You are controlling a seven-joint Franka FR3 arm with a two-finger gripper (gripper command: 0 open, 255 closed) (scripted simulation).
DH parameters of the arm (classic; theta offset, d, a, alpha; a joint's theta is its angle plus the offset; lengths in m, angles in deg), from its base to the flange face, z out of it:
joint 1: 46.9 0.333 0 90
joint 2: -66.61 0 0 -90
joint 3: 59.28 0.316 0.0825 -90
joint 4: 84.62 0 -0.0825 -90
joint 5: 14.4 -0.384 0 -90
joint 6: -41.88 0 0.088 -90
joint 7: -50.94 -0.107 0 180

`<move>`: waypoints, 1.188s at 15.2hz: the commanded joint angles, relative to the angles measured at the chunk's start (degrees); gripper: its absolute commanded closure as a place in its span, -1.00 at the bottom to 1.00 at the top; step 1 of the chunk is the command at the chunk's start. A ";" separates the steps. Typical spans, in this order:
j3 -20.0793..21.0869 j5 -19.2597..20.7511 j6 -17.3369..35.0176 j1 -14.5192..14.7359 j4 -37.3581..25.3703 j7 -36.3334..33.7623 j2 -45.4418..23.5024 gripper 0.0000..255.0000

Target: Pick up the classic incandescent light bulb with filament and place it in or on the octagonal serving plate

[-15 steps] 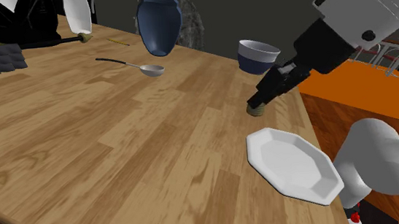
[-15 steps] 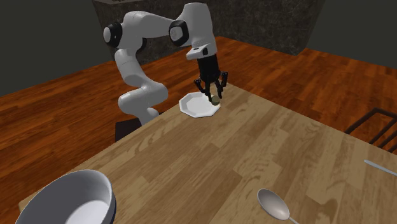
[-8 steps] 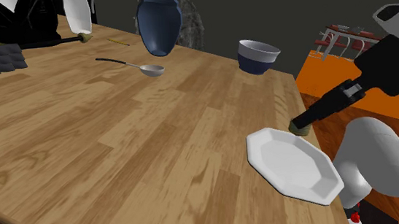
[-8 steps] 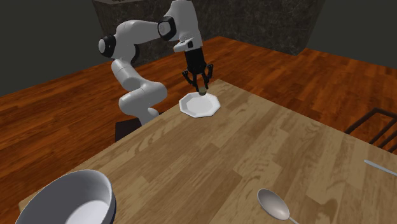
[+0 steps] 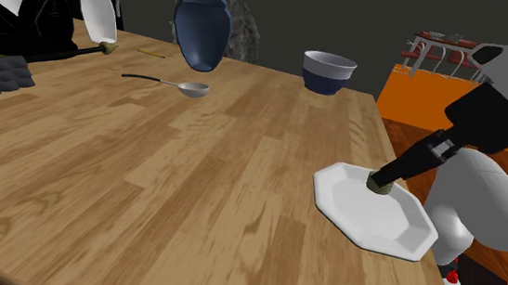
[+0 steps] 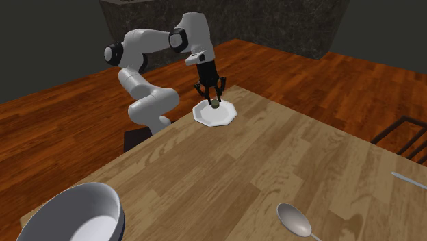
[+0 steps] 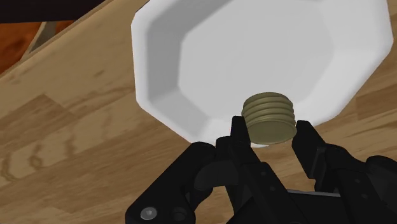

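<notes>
My black gripper [image 7: 270,130] is shut on the light bulb [image 7: 270,117], whose ribbed brass screw base points away from the hand; the glass part is hidden between the fingers. The bulb [image 5: 377,184] hangs just above the white octagonal plate [image 5: 360,214], over its edge nearest the arm in the shoulder view. In the second exterior view the gripper [image 6: 214,103] points down over the plate [image 6: 222,116] at the table's far corner, next to the arm's stand.
On the wooden table [image 5: 152,173] stand a dark blue vase [image 5: 201,29], a blue-and-white bowl [image 5: 328,70] and a metal spoon [image 5: 178,83]. A large white bowl [image 6: 75,212] and another spoon [image 6: 295,220] lie near the second exterior camera. The plate sits close to the table's edge.
The gripper has carried the bulb from over the bare wood beside the plate to above the plate, lowering toward it. The grip stays shut.
</notes>
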State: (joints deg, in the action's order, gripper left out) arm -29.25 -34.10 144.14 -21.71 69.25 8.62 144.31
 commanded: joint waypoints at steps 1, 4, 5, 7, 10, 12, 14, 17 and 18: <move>0.93 -0.81 1.10 0.63 1.80 -0.30 0.65 1.00; 1.83 -1.60 2.17 1.29 3.59 -0.56 1.28 1.00; 1.82 -1.59 2.17 1.29 3.59 -0.56 1.28 1.00; 1.83 -1.60 2.17 1.29 3.59 -0.56 1.28 1.00; 1.83 -1.59 2.16 1.29 3.57 -0.56 1.27 1.00; 1.83 -1.59 2.16 1.29 3.57 -0.56 1.27 -1.00; 1.83 -1.59 2.16 1.29 3.57 -0.56 1.27 -1.00; 0.97 -0.85 0.24 1.15 1.84 -0.70 1.50 -1.00; 0.16 -0.14 -1.64 1.00 0.05 -0.84 1.60 -1.00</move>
State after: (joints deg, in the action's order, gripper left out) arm -28.36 -34.83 144.10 -20.78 70.35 7.87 145.43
